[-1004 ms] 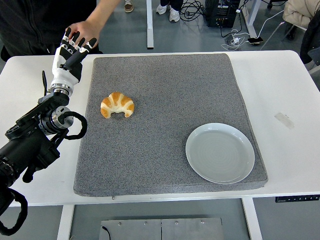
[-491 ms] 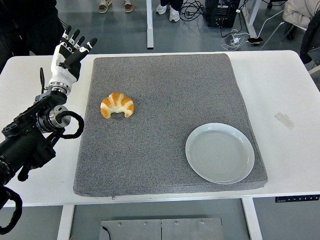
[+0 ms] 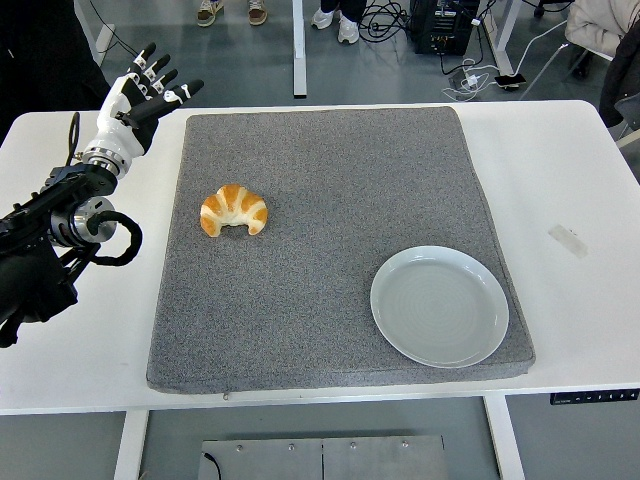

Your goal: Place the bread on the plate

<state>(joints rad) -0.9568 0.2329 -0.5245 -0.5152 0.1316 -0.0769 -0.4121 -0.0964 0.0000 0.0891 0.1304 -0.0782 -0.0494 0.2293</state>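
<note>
— Where's the bread (image 3: 234,210) sitting? 
— On the left part of the grey mat (image 3: 340,180), same spot as a second ago, nothing touching it. The plate (image 3: 440,306) is on the mat's near right corner, well apart from it, and it hasn't shifted either.

— And the robot? 
— Only the left hand (image 3: 138,97) shows, up over the far left of the white table (image 3: 570,170), just beyond the mat's corner. Fingers (image 3: 184,91) are spread wide, holding nothing.

— Anything different from before? 
— The arm has drawn back towards the left edge, so less of it shows, and the hand has tipped so the fingers point more to the right. A second ago a person's hand was right behind it; that's gone, just a dark sleeve (image 3: 40,50) at the top left now
</note>
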